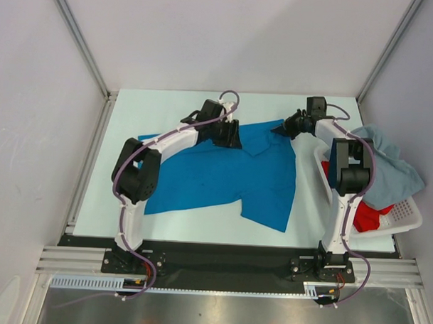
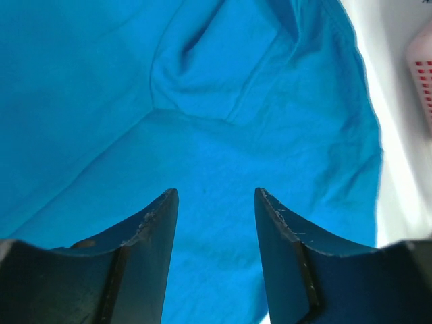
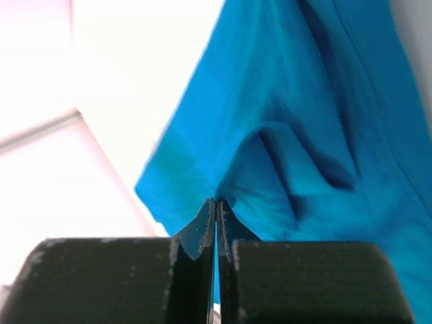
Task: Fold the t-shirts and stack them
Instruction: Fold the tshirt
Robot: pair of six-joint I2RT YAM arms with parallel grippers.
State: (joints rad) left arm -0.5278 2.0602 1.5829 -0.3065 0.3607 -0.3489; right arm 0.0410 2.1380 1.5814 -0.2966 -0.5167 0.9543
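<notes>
You have bare bench (image 1: pixel 161 107) along the far edge behind the bright blue shirt (image 1: pixel 223 180), and a narrow strip down its left side. On the right, the white basket (image 1: pixel 408 220), heaped with the pale grey-blue shirt (image 1: pixel 391 164), crowds the right arm (image 1: pixel 342 170), leaving a slim lane beside the blue cloth. The left arm (image 1: pixel 171 140) lies across the shirt's far left.

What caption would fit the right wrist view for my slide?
Right gripper shut on a pinched fold at the edge of the bright blue t-shirt.
</notes>
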